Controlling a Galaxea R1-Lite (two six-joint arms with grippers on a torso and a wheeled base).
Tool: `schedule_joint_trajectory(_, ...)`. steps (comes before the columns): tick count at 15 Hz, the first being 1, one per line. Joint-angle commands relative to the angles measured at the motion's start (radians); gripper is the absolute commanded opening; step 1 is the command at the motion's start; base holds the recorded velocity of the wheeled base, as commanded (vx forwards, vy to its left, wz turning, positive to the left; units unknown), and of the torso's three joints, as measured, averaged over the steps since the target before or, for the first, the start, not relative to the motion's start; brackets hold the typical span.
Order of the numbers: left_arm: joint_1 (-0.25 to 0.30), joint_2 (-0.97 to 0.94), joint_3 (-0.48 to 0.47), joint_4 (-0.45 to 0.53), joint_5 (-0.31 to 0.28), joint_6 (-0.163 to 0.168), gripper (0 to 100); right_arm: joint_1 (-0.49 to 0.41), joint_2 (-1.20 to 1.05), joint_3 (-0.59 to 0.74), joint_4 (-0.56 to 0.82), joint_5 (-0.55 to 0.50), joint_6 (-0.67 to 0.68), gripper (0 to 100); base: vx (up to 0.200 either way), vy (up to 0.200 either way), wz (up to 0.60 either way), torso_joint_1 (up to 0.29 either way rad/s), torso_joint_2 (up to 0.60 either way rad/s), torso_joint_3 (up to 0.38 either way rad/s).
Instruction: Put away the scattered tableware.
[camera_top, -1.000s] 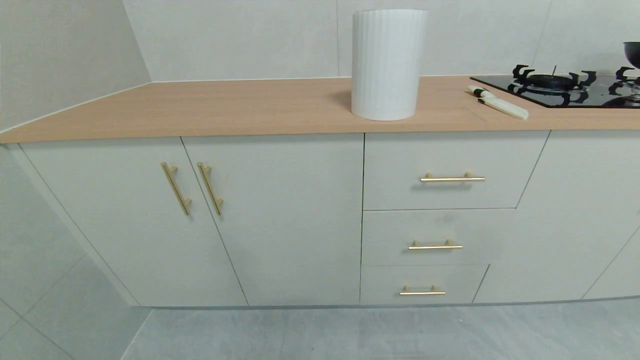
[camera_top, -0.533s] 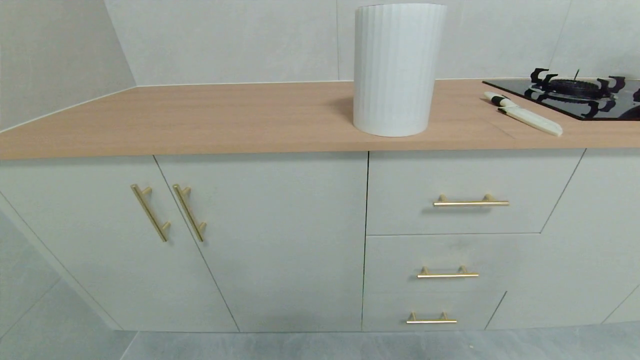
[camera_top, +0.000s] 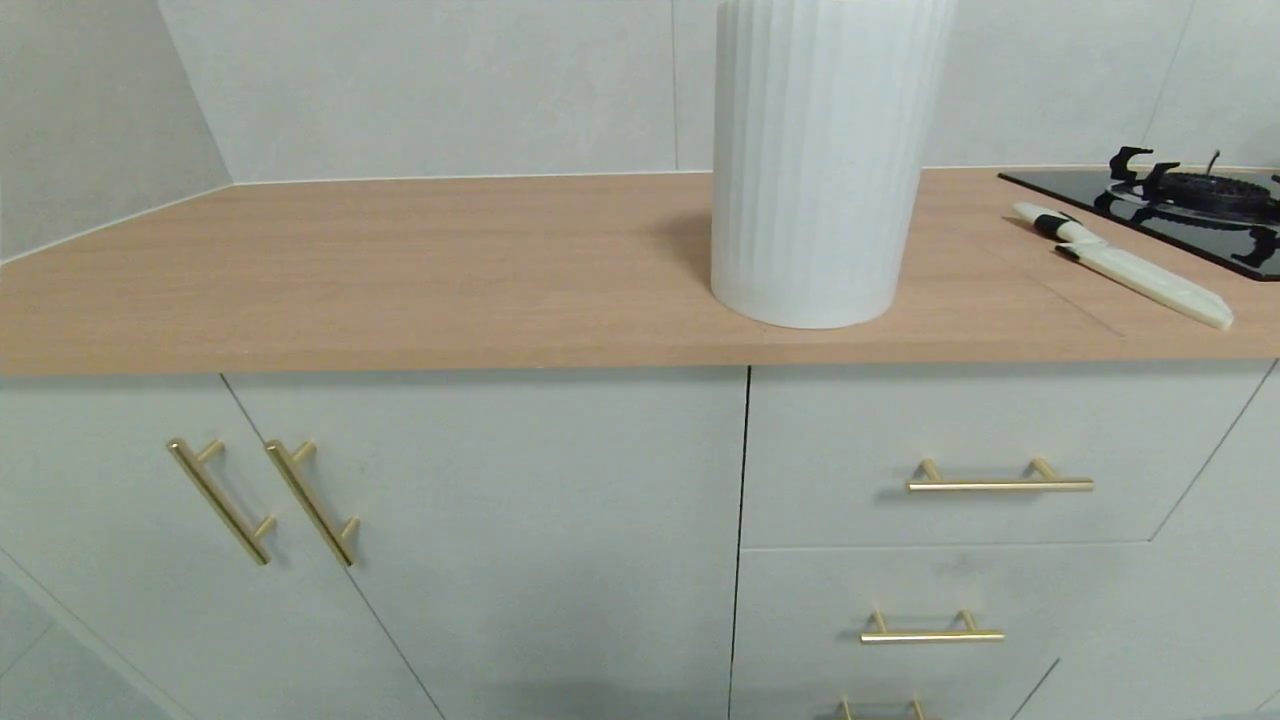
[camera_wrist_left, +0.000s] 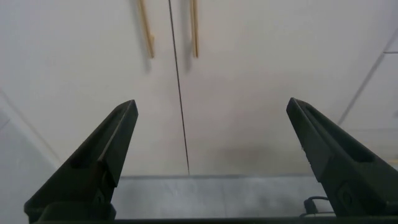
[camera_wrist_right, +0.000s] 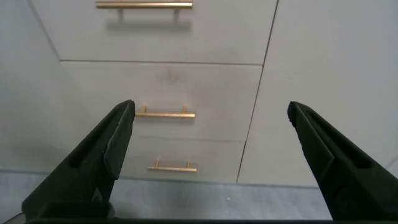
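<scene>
Both my tools hang low, in front of the cabinet and below the light wooden counter (camera_top: 400, 280). My left tool (camera_wrist_left: 210, 107) is spread wide with nothing between its dark fingers, and it faces the two pale cupboard doors with long brass handles (camera_wrist_left: 194, 28). My right tool (camera_wrist_right: 210, 107) is also spread wide and empty, and it faces the pale drawers with brass bar handles (camera_wrist_right: 165, 114).

The piece of tableware I can see is a cream-coloured knife with a black band (camera_top: 1125, 265). It lies flat on the counter toward the right end, just beside the black glass gas hob (camera_top: 1190, 205) and not far from the front edge. A tall white ribbed cylindrical container (camera_top: 815, 170) stands upright near the front edge, left of the knife and apart from it. I judge that this is the place for the knife.

From here, several things can go wrong. If I lift an arm while close to the cabinet, a finger may strike the counter's front edge. The knife is thin and flat, so my fingers may push it along instead of closing on it, toward the hob or over the front edge. The container is tall and near the edge, so a touch from my arm can tip it.
</scene>
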Motion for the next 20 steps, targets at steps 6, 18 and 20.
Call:
schedule_joint_trajectory(6, 0.0, 0.0, 0.0, 0.0, 0.0, 0.0, 100, 0.0, 0.001, 0.0, 0.0, 0.0, 0.0, 100, 0.033, 0.0, 0.0, 0.0, 0.0, -0.001)
schedule_joint_trajectory(18, 0.0, 0.0, 0.0, 0.0, 0.0, 0.0, 100, 0.0, 0.001, 0.0, 0.0, 0.0, 0.0, 100, 0.0, -0.083, 0.0, 0.001, 0.0, 0.001)
schedule_joint_trajectory(20, 0.0, 0.0, 0.0, 0.0, 0.0, 0.0, 100, 0.0, 0.001, 0.0, 0.0, 0.0, 0.0, 100, 0.0, -0.2, 0.0, 0.0, 0.0, 0.007)
